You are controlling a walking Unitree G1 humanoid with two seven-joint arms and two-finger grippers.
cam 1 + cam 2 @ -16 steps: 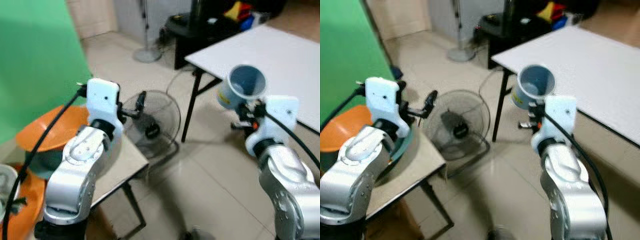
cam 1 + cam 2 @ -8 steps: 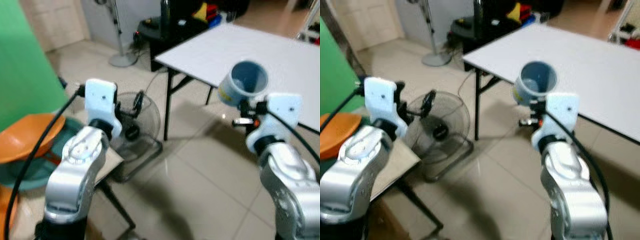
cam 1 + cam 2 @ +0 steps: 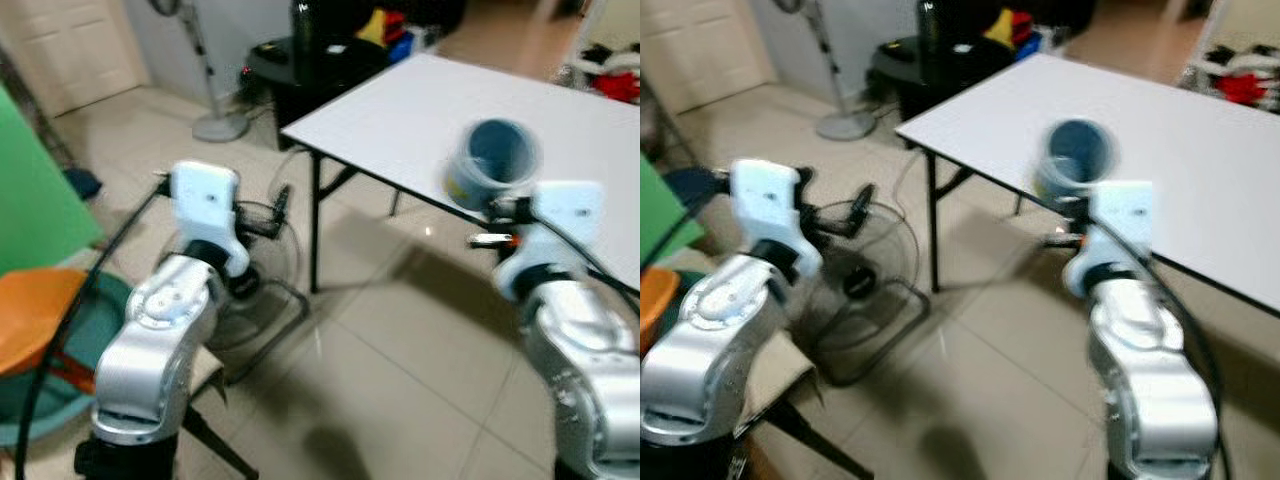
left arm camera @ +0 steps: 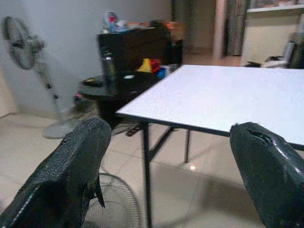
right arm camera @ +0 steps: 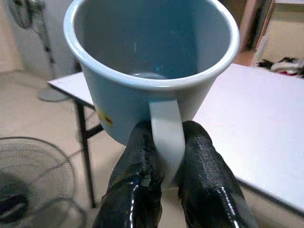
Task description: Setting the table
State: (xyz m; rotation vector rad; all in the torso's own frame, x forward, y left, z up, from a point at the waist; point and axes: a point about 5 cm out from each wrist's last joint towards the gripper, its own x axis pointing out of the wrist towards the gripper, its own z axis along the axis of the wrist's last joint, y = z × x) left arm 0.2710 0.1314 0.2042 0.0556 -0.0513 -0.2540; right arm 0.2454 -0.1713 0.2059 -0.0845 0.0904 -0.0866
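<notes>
**Carrying the mug to the white table**

The right gripper (image 5: 164, 190) has its two black fingers (image 5: 135, 190) clenched on the handle of a blue mug (image 5: 152, 71), one finger on each side. Seen from the head, the mug (image 3: 490, 175) hangs in the air over the near edge of the white table (image 3: 420, 110), not yet touching it, and tips so that its open mouth faces back toward the robot. The left gripper (image 4: 171, 175) is released, fingers spread wide with nothing between them, held out short of the table's corner above a floor fan (image 3: 262, 265).

Judged from this, the step is bringing the mug over the table and setting it down. To do it well:

- Close in until the table edge sits well under the arm, since the head views are blurred by motion.
- Turn the wrist so the mug's base is level before lowering.
- Set it well inside the edge, away from the corner.
- Keep the handle pinched until the base rests flat.
</notes>
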